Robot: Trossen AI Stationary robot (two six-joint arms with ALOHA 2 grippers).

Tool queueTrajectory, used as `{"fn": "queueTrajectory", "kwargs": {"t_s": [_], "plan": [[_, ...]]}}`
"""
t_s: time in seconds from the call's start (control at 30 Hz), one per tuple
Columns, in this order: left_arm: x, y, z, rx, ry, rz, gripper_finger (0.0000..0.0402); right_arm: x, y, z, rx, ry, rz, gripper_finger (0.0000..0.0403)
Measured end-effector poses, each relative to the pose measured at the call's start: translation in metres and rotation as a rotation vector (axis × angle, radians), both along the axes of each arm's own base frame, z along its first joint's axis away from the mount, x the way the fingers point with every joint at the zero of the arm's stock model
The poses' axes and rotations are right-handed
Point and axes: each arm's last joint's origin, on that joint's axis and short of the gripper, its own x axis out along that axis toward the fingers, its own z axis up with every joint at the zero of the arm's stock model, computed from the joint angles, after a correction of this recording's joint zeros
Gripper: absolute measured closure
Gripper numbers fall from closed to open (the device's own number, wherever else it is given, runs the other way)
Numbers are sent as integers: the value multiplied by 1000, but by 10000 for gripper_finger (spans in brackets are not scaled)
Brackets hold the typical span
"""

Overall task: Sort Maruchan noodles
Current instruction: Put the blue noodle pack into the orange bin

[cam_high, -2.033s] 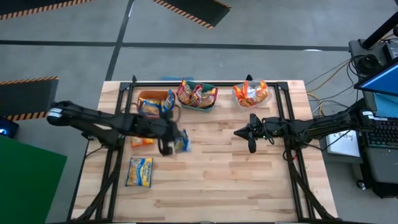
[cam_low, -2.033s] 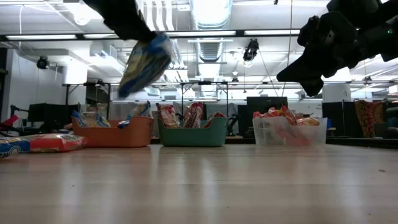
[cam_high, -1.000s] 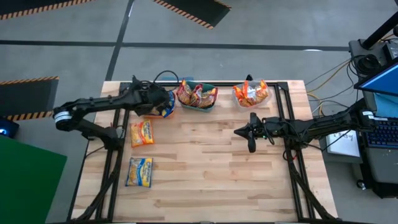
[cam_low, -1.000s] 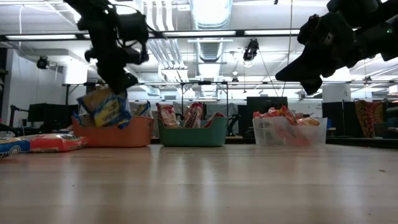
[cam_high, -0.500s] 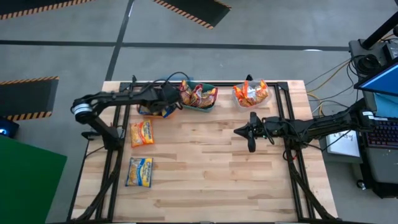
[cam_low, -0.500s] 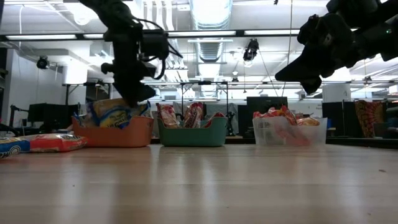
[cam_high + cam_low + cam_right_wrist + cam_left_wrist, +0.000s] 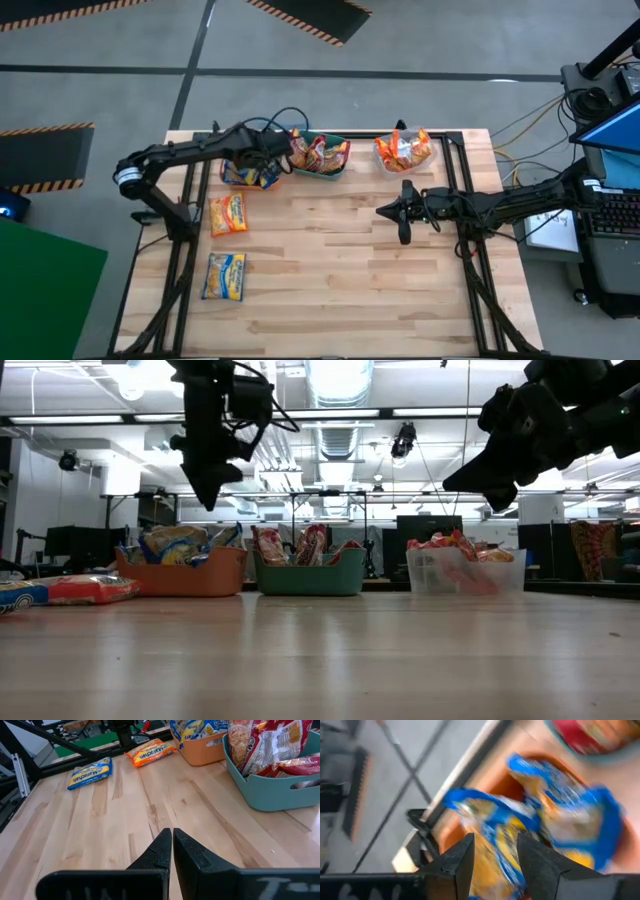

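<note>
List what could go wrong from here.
1. The blue packets sit heaped above the rim of the orange bin; one could slide out.
2. The left hand, open just above that heap, could snag a packet as it moves off.
3. Two packets remain on the table.

The high camera looks straight down on the whole worktop [image 7: 380, 280]. The low camera sits at worktop height, facing the far bins. Both share the orange bin [image 7: 180, 573], seen close from the left wrist camera.
</note>
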Motion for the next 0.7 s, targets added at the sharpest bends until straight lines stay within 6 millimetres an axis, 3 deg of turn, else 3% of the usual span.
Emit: {"fn": "queueTrajectory", "kwargs": {"t_s": [0.2, 0.5, 0.7], "plan": [[-14, -2, -2, -126, -55, 24, 259, 0, 0, -1, 0, 13, 0, 394], [-42, 18, -4, -150, -63, 116, 201, -1, 0, -2, -5, 22, 2, 394], [-58, 38, 7, -233, -190, 70, 195, -1, 0, -2, -12, 23, 5, 394]]}}
